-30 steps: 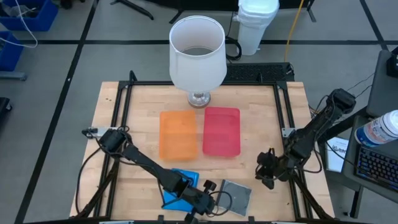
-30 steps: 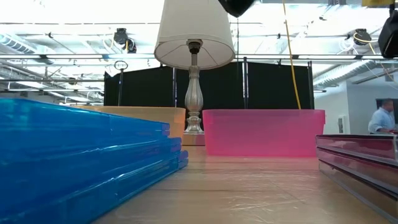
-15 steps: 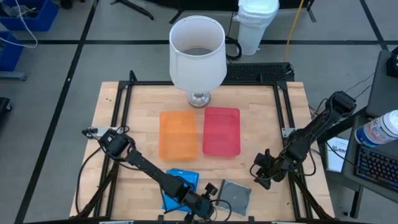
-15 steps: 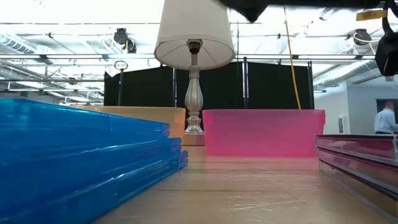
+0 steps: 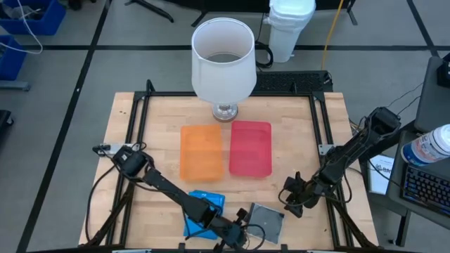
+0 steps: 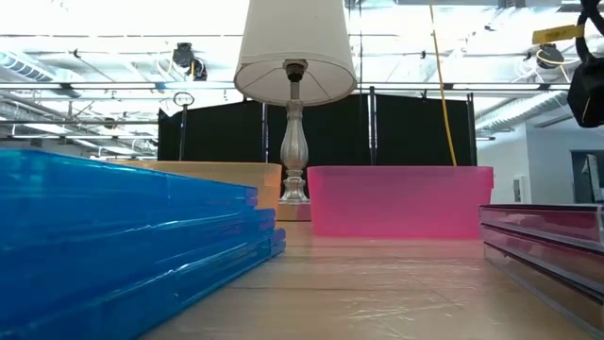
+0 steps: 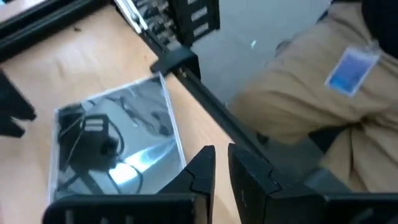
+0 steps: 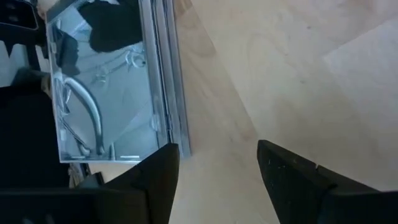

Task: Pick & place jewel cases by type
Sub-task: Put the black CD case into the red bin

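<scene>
A stack of bright blue jewel cases [image 5: 204,211] lies near the table's front edge, left of centre. Beside it to the right lies a dark grey/clear jewel case [image 5: 266,219]; the low view shows it as a stack [image 6: 547,247]. My left gripper [image 5: 240,226] hovers between the two stacks at the front edge, by the grey case's [image 7: 118,149] corner. Its fingers [image 7: 217,171] are slightly open with nothing between them. My right gripper [image 5: 292,200] stands open just right of the grey case [image 8: 106,93], over bare wood [image 8: 217,155].
An orange tray [image 5: 202,151] and a red tray [image 5: 250,147] lie side by side at mid-table, with a white lamp [image 5: 223,60] behind them. A black frame [image 5: 140,112] borders the table. A person in beige clothing [image 7: 336,81] sits just beyond the front edge.
My right gripper has gone down and toward the table's near-left, closer to the grey case. The cases and trays have stayed where they were.
</scene>
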Controlling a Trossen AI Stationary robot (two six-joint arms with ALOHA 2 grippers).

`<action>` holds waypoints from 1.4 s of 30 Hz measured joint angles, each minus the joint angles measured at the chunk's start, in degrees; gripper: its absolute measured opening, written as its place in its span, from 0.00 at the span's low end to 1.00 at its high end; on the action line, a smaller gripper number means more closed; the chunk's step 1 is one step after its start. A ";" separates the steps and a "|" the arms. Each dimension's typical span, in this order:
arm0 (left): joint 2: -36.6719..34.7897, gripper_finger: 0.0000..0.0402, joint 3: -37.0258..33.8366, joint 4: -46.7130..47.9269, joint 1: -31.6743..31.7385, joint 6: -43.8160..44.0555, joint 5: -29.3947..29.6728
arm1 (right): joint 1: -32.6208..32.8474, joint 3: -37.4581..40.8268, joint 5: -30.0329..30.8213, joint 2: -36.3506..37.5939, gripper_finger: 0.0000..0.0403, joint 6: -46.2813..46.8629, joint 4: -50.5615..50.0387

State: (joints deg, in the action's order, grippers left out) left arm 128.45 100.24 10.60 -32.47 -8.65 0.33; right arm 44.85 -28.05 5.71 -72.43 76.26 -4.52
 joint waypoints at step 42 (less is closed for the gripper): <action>13.88 0.13 20.94 22.97 4.29 5.72 1.63 | -1.02 0.20 -2.86 -0.34 0.51 -3.88 3.02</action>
State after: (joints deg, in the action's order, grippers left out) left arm 142.34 121.19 33.57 -28.18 -2.93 1.96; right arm 43.83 -27.86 2.85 -72.77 72.38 -1.50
